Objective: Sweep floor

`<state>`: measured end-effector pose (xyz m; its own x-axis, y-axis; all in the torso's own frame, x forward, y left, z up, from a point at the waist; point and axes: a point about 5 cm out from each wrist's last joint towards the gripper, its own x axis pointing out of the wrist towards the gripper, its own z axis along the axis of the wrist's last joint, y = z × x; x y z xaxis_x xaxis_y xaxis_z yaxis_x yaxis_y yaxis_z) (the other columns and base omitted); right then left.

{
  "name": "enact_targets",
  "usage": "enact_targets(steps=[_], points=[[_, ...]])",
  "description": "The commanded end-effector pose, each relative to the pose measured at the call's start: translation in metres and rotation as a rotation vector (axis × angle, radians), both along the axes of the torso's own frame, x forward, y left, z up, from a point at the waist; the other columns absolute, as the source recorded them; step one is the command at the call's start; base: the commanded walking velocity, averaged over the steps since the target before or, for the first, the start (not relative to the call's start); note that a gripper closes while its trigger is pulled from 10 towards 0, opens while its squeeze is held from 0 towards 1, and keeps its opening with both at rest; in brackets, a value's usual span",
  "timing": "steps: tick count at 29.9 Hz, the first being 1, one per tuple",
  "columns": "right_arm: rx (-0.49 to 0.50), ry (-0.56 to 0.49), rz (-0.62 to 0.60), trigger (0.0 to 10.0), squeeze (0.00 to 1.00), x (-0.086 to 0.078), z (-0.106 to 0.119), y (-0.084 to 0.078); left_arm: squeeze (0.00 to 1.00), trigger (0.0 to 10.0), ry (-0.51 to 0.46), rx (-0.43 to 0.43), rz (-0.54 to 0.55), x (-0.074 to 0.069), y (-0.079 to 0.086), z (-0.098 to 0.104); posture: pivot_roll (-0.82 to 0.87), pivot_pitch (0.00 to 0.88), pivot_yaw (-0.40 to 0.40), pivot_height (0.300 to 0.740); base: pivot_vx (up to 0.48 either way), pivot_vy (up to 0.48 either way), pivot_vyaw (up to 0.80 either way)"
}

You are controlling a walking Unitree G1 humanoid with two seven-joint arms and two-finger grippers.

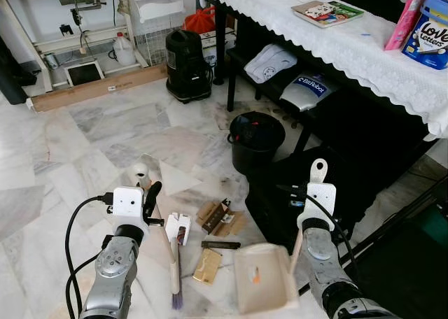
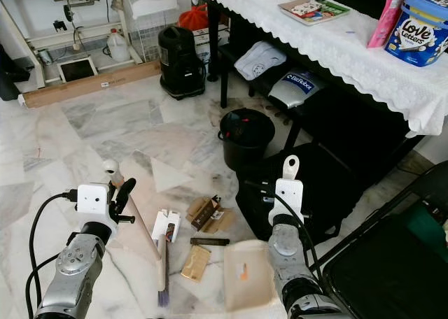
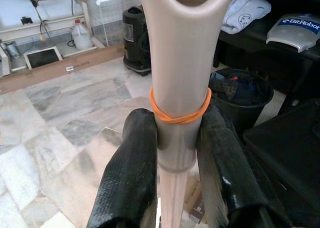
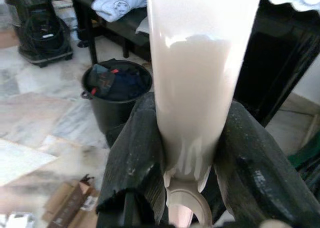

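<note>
A cream hand broom (image 1: 173, 266), handle clamped in the left gripper (image 3: 175, 153), angles bristles-down onto the marble floor. A cream dustpan (image 1: 262, 277), held by the right gripper (image 4: 192, 153), lies flat beside cardboard scraps (image 1: 220, 220).

Glossy marble floor (image 1: 84, 158); smooth plastic dustpan (image 1: 262, 277); lace cloth (image 1: 336, 46).

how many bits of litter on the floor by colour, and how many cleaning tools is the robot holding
White litter: 1, small white carton
Brown litter: 3, cardboard cluster, dark strip, tan flat piece
Tools held: 2, broom in left gripper, dustpan in right gripper
Total: 6
</note>
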<state>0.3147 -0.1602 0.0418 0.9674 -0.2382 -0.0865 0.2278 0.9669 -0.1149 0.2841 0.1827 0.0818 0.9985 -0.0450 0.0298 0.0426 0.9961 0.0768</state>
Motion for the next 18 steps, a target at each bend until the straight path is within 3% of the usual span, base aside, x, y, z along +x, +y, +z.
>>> enact_targets(steps=[1,6,18], points=[[0.010,-0.001,0.008,10.0,0.00,0.001,0.000,0.001,0.00,10.0,-0.022,0.006,-0.015,0.003,-0.001,0.004,0.14,0.104,-0.020,0.740,0.000,0.000,0.00],[0.002,0.062,0.019,10.0,0.00,-0.005,-0.010,0.003,0.00,10.0,-0.004,0.003,-0.031,0.003,-0.003,0.002,0.14,0.104,-0.021,0.740,0.000,0.000,0.00],[-0.033,0.082,-0.005,10.0,0.00,-0.007,-0.013,-0.002,0.00,10.0,0.020,-0.006,-0.001,0.009,0.001,-0.002,0.14,0.103,-0.020,0.740,0.000,0.000,0.00]])
